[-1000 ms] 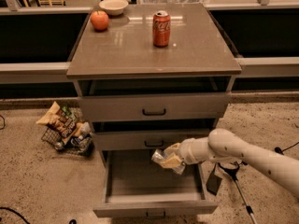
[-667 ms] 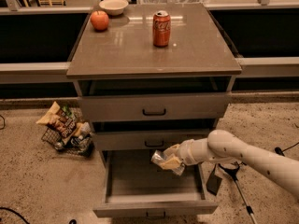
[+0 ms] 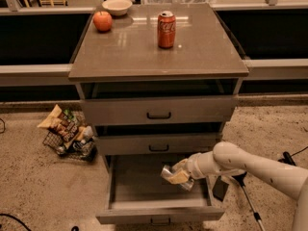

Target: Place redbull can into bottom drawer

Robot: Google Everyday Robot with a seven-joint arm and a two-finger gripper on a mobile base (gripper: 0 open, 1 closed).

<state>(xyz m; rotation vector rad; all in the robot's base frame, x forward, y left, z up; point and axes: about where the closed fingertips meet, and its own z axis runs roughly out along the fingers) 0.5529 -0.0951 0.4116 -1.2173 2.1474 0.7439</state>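
Gripper (image 3: 182, 177) reaches in from three o'clock, fingers clamped on the redbull can (image 3: 168, 173). Can hangs tilted above the open bottom drawer (image 3: 144, 203), toward its three o'clock side.

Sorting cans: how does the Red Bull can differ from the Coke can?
The redbull can is silver, the Coca-Cola can red. The redbull can sits tilted in the gripper over the bottom drawer; the Coca-Cola can stands upright on the cabinet top. Both are drink cans.

Speckled beige floor (image 3: 33, 196); a grey-brown desk (image 3: 144, 57) stands before a long grey ledge (image 3: 33, 72); the hand (image 3: 179, 176) hangs low at its front.
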